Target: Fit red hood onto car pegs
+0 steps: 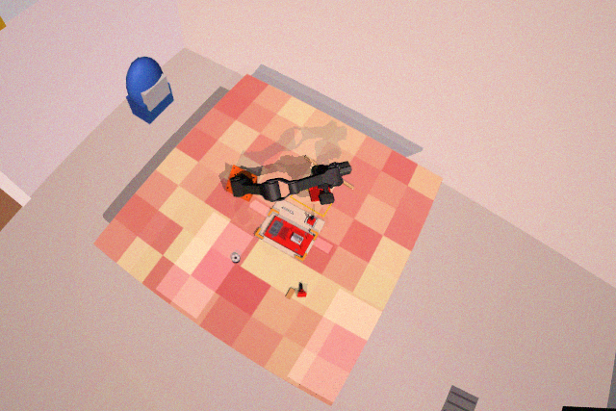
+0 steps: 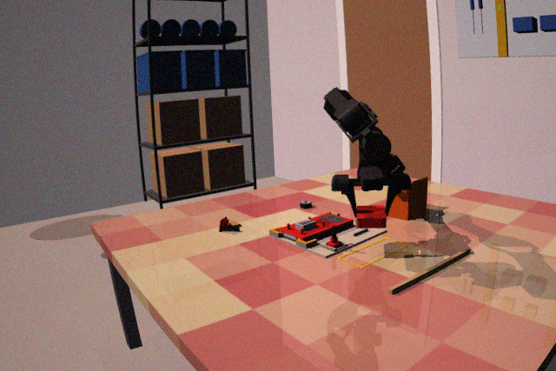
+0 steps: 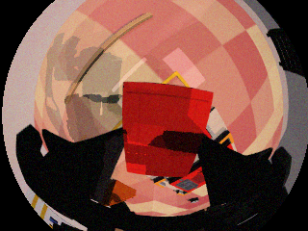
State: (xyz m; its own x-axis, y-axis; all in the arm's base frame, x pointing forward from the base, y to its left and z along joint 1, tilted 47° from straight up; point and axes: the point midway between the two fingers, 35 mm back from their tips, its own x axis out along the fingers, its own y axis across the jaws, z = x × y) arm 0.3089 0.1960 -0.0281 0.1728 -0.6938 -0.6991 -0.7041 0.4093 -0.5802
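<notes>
My gripper (image 1: 318,193) (image 2: 372,214) (image 3: 162,135) is shut on the red hood (image 1: 315,192) (image 2: 371,217) (image 3: 164,122), one finger on each side. I hold it a little above the table, just beside the jig on the side towards the long rod. The red car chassis (image 1: 286,233) (image 2: 316,224) sits in the pale jig board (image 1: 288,210) (image 2: 359,237) with the grey engine block (image 1: 296,238) (image 2: 307,223) on its deck. The pegs are too small to make out. In the wrist view the hood fills the middle and hides most of the chassis.
A yellow outlined rectangle (image 2: 385,255) is marked on the table next to the jig. A long dark rod (image 2: 431,270) lies to the right. A small black ring (image 1: 235,255) (image 2: 306,204) and a small red part (image 1: 299,291) (image 2: 228,224) lie apart. The orange arm base (image 2: 411,198) stands behind.
</notes>
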